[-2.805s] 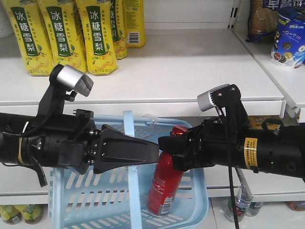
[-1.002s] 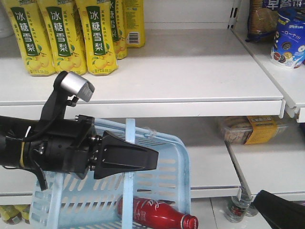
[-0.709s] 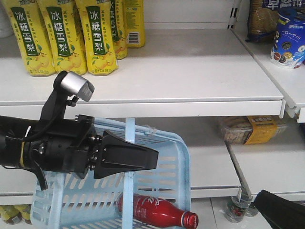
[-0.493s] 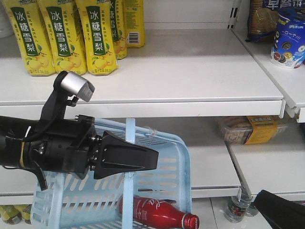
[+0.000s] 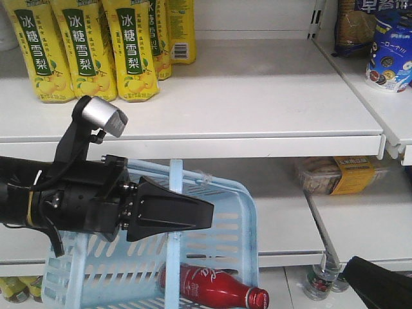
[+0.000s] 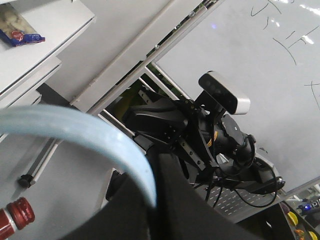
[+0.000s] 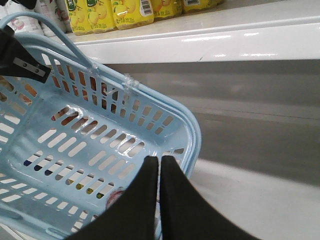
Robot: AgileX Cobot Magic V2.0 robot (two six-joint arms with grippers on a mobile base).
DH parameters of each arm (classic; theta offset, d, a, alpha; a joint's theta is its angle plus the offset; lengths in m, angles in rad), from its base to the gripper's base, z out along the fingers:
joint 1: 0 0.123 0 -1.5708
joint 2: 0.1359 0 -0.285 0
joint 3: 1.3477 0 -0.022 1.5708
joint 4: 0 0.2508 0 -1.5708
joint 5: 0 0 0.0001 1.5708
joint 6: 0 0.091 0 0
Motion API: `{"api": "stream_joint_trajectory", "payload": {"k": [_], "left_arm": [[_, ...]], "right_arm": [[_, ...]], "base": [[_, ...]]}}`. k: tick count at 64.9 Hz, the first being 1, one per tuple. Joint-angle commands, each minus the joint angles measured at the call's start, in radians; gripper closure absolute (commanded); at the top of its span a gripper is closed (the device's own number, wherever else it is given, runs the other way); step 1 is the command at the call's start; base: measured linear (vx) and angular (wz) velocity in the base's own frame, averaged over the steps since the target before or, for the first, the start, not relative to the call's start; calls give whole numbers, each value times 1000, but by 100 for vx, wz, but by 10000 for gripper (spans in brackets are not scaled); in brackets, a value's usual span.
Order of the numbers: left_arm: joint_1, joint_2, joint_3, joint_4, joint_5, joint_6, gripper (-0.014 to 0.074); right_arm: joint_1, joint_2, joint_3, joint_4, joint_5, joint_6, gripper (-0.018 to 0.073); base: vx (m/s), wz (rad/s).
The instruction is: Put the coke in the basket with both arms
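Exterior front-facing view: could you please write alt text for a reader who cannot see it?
A black left hand holds up a tilted pale blue basket by its handle, with a red coke lying on its side in the bottom. Behind are white shelves with yellow drink bottles at top left. Part of the right arm shows at the lower right corner.

A white upper shelf (image 5: 270,96) carries yellow drink bottles (image 5: 87,48) standing at its left end (labels facing out); the lower shelf (image 5: 283,219) holds a wrapped yellow-labelled packet (image 5: 338,175).
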Motion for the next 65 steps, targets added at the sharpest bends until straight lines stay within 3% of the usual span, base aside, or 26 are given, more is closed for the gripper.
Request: {"api": "stream_joint_trajectory", "payload": {"k": [1, 12, 18, 23, 39, 54, 65], "left_arm": [[-3, -34, -33, -157, -186, 15, 603], [-3, -34, -30, -165, -170, 33, 603], [-3, -34, -30, -164, -120, 144, 603], [-16, -34, -30, -164, -50, 241, 603], [-74, -37, -30, -164, 160, 437, 603], [-109, -37, -30, -173, 364, 555, 603], [-124, -53, -24, -253, 538, 611, 603]], "right_arm": [[-1, 7, -27, -37, 21, -4, 564], [-1, 7, -27, -37, 21, -4, 564], [-1, 7, -27, -37, 21, -4, 564], [-1, 7, -27, -37, 21, -4, 564], [-1, 7, -27, -37, 21, -4, 564], [-1, 7, -27, -37, 21, -4, 564], [-1, 7, -27, -37, 21, -4, 564]], "base": [[0, 0], [0, 0], [0, 0], [0, 0], [0, 0], [0, 0], [0, 0]]}}
